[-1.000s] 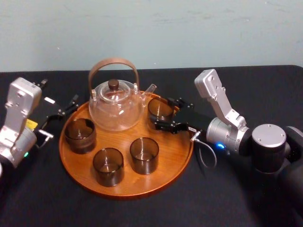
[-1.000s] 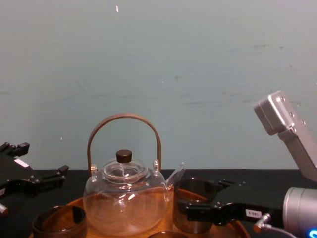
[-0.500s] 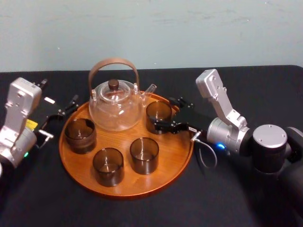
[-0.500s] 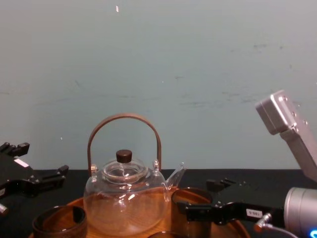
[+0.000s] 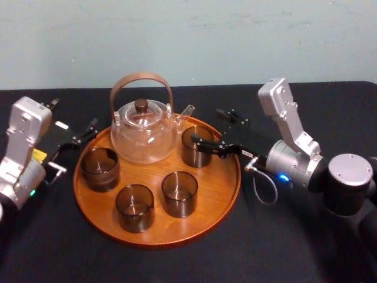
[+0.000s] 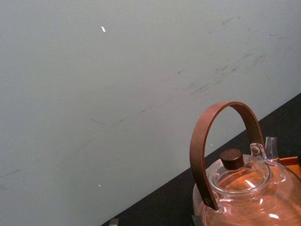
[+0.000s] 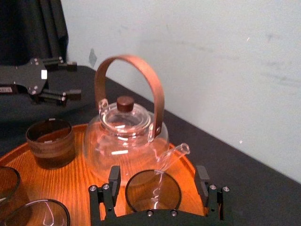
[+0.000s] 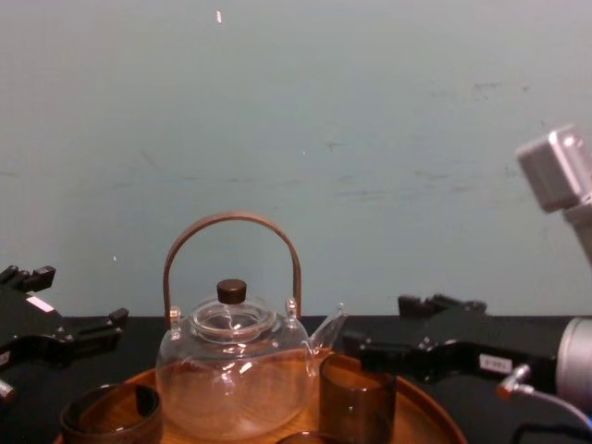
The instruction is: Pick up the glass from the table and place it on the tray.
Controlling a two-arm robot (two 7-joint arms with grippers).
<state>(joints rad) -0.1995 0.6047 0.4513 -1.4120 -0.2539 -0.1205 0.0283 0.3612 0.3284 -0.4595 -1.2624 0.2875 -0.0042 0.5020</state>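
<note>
Head view: the glass stands upright on the tray, just beside the spout of the teapot, with three other glasses nearer the robot. The right claw hangs at the tray's right side, spread wide and gripping nothing. The left claw is parked over the surface left of the tray, also spread.

Left wrist view: the teapot's wooden handle and lid show against the wall.

Right wrist view: the glass sits between the right claw's fingers, apart from both.

Chest view: the right claw's fingers lie level with the glass's rim and above it.

The glass looks light, stiff, smooth and brittle — likely slippery. A gentle squeeze across its sides at mid-height would suit it, kept away from the thin rim.

A second ago the right claw held the glass slightly raised. Now the glass is set down and the claw has let go and risen a little — the placing looks done.
</note>
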